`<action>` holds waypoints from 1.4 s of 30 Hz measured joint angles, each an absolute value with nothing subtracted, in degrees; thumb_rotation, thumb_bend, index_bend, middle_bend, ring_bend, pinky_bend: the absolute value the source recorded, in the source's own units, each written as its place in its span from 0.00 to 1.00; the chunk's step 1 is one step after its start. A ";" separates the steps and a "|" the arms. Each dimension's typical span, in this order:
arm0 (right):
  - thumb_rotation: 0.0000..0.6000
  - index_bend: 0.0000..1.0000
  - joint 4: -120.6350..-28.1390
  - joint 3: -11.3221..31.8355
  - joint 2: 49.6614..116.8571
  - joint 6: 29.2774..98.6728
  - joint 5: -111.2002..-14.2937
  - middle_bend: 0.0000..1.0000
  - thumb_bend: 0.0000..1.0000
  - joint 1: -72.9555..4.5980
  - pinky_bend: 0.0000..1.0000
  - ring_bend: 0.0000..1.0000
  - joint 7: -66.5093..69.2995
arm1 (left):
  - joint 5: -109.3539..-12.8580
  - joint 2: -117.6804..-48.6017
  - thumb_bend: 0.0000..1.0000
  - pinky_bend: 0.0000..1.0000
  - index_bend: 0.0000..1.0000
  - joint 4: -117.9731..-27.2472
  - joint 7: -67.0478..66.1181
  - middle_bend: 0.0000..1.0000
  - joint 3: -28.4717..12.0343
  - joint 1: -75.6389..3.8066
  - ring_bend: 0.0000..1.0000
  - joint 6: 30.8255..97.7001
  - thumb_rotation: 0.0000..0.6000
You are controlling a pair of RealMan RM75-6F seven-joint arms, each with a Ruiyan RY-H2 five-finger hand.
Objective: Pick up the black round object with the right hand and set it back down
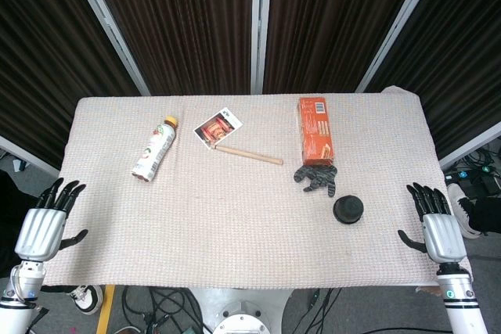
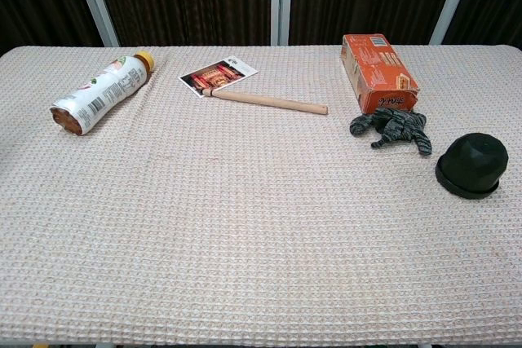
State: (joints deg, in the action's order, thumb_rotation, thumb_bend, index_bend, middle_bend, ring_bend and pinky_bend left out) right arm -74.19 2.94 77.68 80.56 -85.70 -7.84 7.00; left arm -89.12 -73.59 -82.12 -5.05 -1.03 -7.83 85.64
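The black round object [image 1: 347, 210] [image 2: 472, 165] sits on the cloth-covered table [image 1: 235, 217] toward its front right, just below a dark glove. My right hand [image 1: 435, 220] hovers at the table's right front edge, fingers spread and empty, about a hand's width right of the black object. Over at the left front edge my left hand [image 1: 47, 220] is likewise spread and holds nothing. Neither hand shows in the chest view.
A dark knitted glove [image 1: 317, 177] [image 2: 393, 129] lies beside an orange box [image 1: 315, 130] [image 2: 378, 72]. A wooden stick [image 1: 249, 154] [image 2: 269, 102] and a picture card [image 1: 218, 128] [image 2: 218, 75] are mid-table. A bottle [image 1: 153, 149] [image 2: 101, 93] lies on its side at the left.
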 measured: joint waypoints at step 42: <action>1.00 0.00 -68.42 4.07 86.64 62.43 -81.66 0.13 0.10 -17.15 0.00 0.00 19.36 | -88.84 -74.86 0.12 0.18 0.14 -76.45 2.93 0.12 -0.56 -7.98 0.00 84.23 1.00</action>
State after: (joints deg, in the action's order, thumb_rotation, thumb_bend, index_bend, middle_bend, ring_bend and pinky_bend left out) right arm -68.42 4.07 86.64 62.43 -81.66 -17.15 19.36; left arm -88.84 -74.86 -76.45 2.93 -0.56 -7.98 84.23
